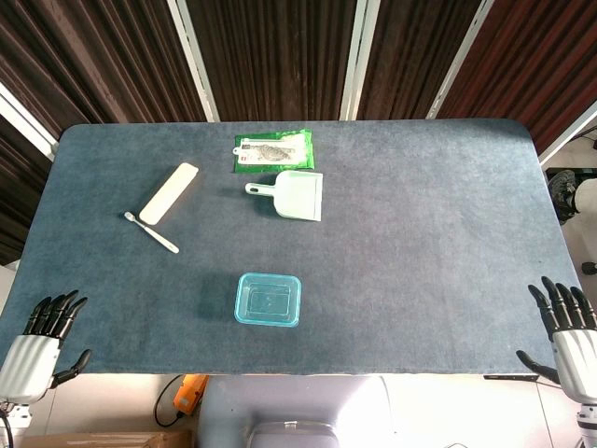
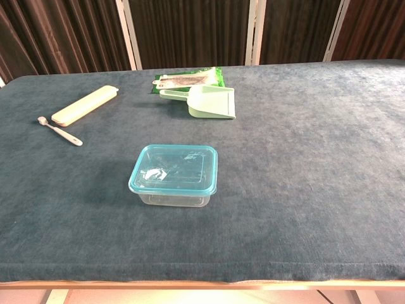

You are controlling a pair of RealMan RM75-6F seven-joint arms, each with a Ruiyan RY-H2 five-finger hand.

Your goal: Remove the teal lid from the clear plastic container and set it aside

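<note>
Nothing done yet: left hand (image 1: 42, 341) moving, fingers apart and empty, well left of the box (image 2: 174, 196); lid (image 2: 173, 168) seated on the box at the near table edge; right hand (image 1: 567, 329) likewise spread, empty, far right.

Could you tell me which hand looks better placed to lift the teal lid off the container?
Probably the left hand: the teal lid sits left of the table's centre, nearer it than the right hand. Both hands are open and empty.
</note>
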